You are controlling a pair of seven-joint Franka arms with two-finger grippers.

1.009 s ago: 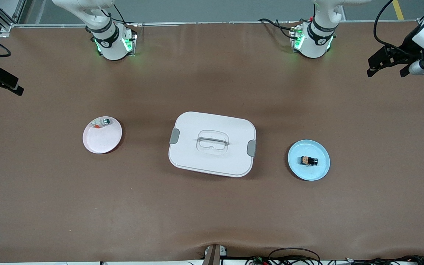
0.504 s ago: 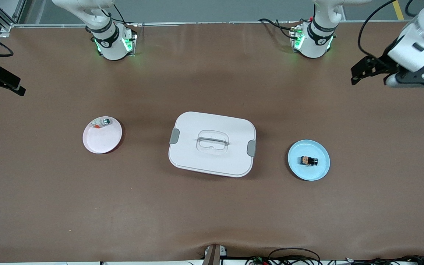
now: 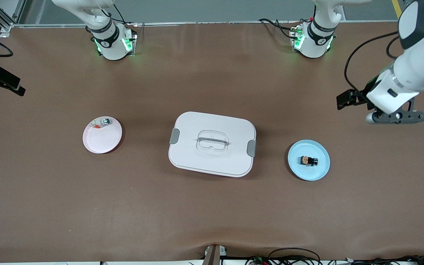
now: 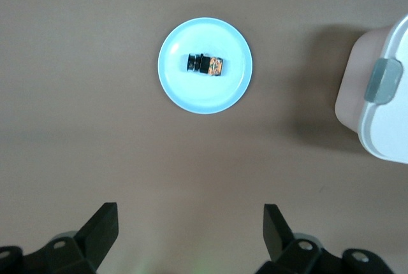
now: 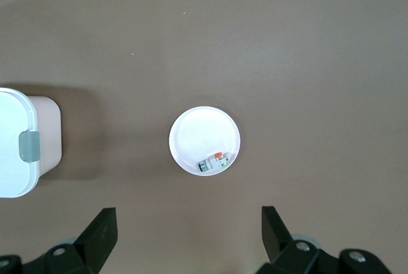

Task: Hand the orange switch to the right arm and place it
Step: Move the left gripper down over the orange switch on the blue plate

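The orange switch (image 3: 308,161), a tiny black block with an orange-copper band, lies on a light blue plate (image 3: 320,173) toward the left arm's end of the table. In the left wrist view the switch (image 4: 205,65) lies on its side on the plate (image 4: 191,99). My left gripper (image 3: 345,100) (image 4: 190,223) is open and empty, high over bare table beside the plate. My right gripper (image 3: 11,85) is open and empty, waiting over the table's edge at the right arm's end (image 5: 189,223).
A white lidded box (image 3: 212,143) with grey clasps stands mid-table and shows in both wrist views (image 4: 382,89) (image 5: 19,143). A pink plate (image 3: 102,140) toward the right arm's end holds a small white-and-silver piece (image 3: 101,123) (image 5: 213,161).
My left arm has swung down from the table's corner toward the blue plate, still open. The right arm has barely moved. The switch and plates have not moved.
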